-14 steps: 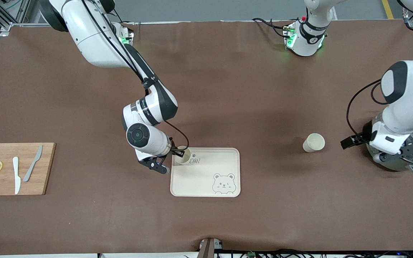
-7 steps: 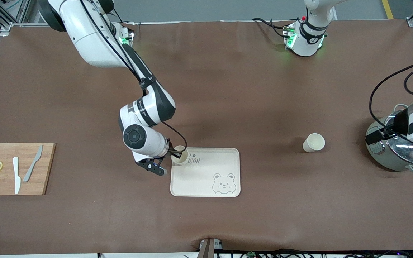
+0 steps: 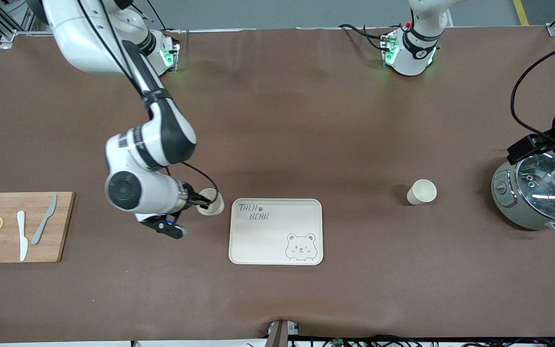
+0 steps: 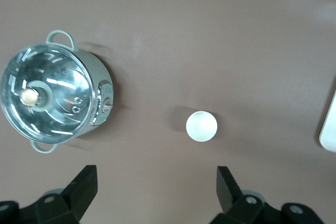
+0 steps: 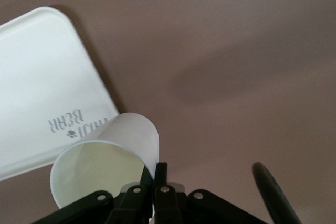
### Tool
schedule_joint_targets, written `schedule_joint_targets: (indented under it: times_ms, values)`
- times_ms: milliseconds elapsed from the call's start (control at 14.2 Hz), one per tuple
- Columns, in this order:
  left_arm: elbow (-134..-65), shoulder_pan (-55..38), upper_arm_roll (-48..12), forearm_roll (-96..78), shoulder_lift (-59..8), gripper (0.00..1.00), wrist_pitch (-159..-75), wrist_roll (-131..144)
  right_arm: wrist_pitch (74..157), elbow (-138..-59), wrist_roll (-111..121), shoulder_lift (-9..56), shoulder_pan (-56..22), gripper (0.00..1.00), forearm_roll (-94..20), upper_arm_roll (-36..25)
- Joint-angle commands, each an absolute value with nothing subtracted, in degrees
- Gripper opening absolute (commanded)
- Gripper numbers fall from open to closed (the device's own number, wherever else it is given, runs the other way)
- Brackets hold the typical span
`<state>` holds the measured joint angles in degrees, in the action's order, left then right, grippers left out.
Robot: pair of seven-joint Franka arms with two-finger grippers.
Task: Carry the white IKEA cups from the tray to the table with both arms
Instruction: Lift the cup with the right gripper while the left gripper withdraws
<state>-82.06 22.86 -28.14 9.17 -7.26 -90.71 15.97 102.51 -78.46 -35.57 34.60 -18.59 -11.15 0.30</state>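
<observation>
One white cup (image 3: 211, 202) is pinched by its rim in my right gripper (image 3: 202, 202), which is shut on it. It hangs tilted over the bare table just beside the bear tray (image 3: 258, 250), toward the right arm's end. The right wrist view shows this cup (image 5: 105, 166), the gripper (image 5: 156, 174) and the tray (image 5: 42, 77). The second white cup (image 3: 422, 192) stands upright on the table toward the left arm's end, seen in the left wrist view (image 4: 201, 126). My left gripper (image 4: 157, 187) is open and empty, high over the table near that cup and the pot.
A steel pot with a glass lid (image 3: 537, 195) stands by the left arm's end of the table, also in the left wrist view (image 4: 52, 98). A wooden board (image 3: 60, 241) with two knives and lemon slices lies at the right arm's end.
My right gripper has carried its cup from over the tray's corner out beside the tray, toward the right arm's end. The left arm has pulled up and away from the pot.
</observation>
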Motion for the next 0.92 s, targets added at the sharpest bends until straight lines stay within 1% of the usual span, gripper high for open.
schedule_joint_targets:
  times_ms: [0, 212, 353, 495, 636, 848]
  values:
    - [-82.97, 22.95, -27.08, 6.69, -4.40, 1.00, -87.82, 12.31, 103.62, -92.59, -25.70, 23.94, -12.85, 0.00, -10.38, 0.88]
    - [-85.33, 13.48, -14.72, 3.70, -0.89, 1.00, -86.75, 10.90, 105.28, -102.97, -15.24, 16.63, -6.61, 0.00, -7.04, 0.97]
    - [-87.61, 8.90, -10.22, 2.46, 1.48, 1.00, -86.05, 10.72, 110.45, -111.40, -7.77, 12.15, -2.22, 0.00, -5.63, 0.97]
    - [-89.64, 4.85, -6.44, 1.85, 3.24, 1.00, -85.96, 10.64, 115.99, -119.14, -3.27, 9.07, -0.01, 0.00, -4.49, 0.88]
    - [-91.75, 1.07, -3.18, 1.67, 5.35, 1.00, -85.61, 10.37, 119.86, -125.04, -2.11, 7.04, 2.28, 0.00, -0.72, 0.88]
    - [-92.55, 0.44, -2.29, 1.58, 5.80, 1.00, -85.17, 8.53, 125.84, -131.47, 2.35, 5.80, 5.44, 0.00, -0.18, 0.97]
